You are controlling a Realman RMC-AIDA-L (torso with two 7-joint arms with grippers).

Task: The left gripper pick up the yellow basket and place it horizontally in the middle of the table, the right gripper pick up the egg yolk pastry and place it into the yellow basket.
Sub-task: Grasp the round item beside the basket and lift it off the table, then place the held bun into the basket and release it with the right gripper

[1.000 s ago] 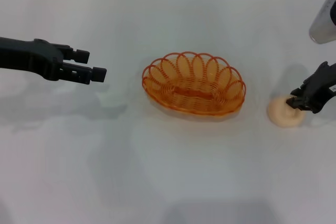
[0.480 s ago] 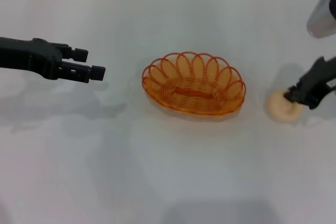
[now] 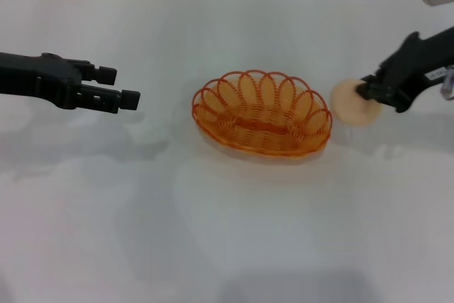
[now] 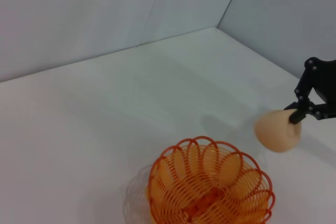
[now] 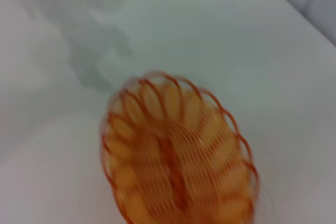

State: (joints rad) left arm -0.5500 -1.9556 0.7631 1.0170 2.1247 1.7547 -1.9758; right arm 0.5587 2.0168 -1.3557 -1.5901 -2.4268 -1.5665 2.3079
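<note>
Right gripper (image 3: 363,91) holding egg yolk pastry (image 3: 350,103) aloft, jaws' grip partly hidden

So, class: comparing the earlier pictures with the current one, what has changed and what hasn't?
The right gripper, shut on the egg yolk pastry, has lifted it off the table and carried it toward the yellow basket. The basket has not moved, and the left gripper hangs open at the left, barely shifted.
</note>
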